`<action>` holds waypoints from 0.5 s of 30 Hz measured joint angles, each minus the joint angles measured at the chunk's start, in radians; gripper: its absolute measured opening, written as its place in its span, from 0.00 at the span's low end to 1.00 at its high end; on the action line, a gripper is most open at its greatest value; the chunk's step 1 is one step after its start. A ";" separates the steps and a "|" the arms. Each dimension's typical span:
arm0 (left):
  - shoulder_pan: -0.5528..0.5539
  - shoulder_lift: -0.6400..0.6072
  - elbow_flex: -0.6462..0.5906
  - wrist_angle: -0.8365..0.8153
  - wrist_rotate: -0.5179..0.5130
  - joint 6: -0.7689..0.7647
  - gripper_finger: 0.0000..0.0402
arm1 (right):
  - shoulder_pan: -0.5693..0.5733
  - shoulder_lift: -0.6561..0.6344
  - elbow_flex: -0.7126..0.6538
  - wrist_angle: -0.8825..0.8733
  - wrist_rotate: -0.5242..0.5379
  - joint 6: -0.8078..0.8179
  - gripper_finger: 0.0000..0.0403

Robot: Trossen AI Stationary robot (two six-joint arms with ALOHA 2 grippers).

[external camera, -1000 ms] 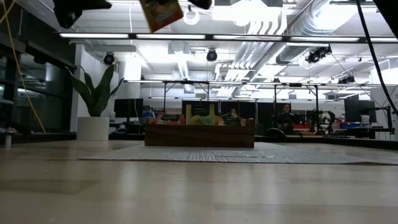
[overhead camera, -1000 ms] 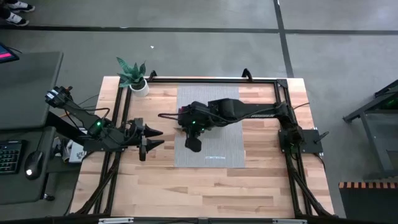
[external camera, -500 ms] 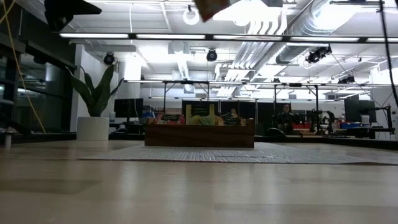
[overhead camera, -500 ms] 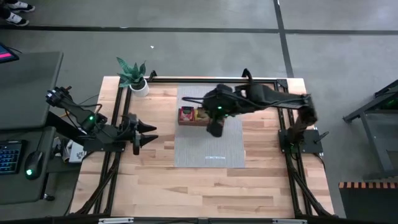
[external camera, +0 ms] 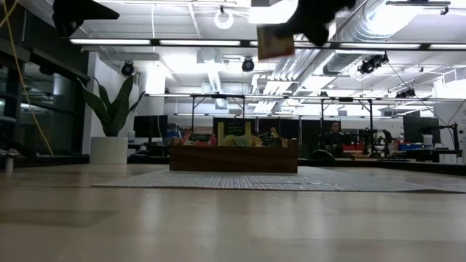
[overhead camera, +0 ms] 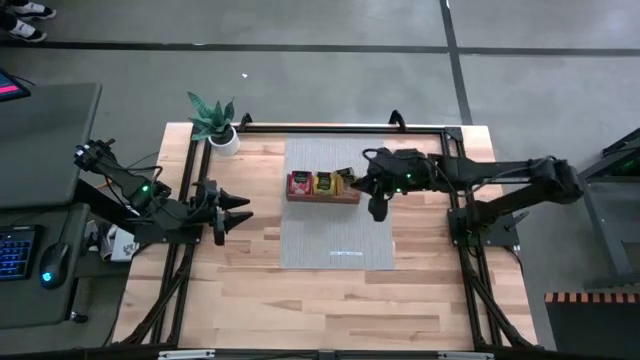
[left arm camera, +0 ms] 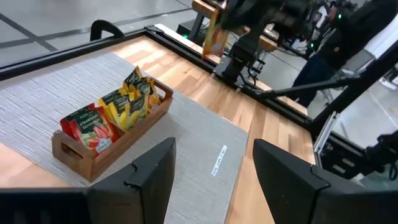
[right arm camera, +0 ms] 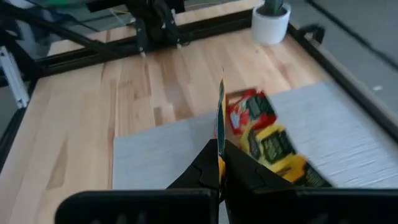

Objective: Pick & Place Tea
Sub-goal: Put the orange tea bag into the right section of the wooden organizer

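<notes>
High view shows my right hand (overhead camera: 377,197), pinched shut on one tea packet (right arm camera: 220,124), hanging above the tray's (overhead camera: 322,197) right end near the tabletop's far edge, left hand (overhead camera: 240,208) open, waiting.

Bare mat (overhead camera: 335,240) in front of the tray (overhead camera: 322,197) lies open — potted plant (overhead camera: 216,124) crowds the far-left corner.

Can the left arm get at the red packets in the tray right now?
Probably yes: the left pincer is open beside the mat with bare wood between it and the red packets. The right pincer, holding a packet, hovers over the tray's far end.
</notes>
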 joint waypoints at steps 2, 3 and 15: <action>0.000 0.000 0.000 0.007 -0.010 -0.007 0.53 | -0.053 -0.032 -0.117 0.105 -0.075 -0.002 0.00; 0.000 0.000 0.000 0.010 -0.012 -0.007 0.53 | -0.083 -0.041 -0.166 0.157 -0.117 -0.002 0.00; 0.000 0.000 0.000 0.025 -0.005 -0.074 0.53 | -0.410 0.017 -0.413 0.451 -0.512 -0.128 0.00</action>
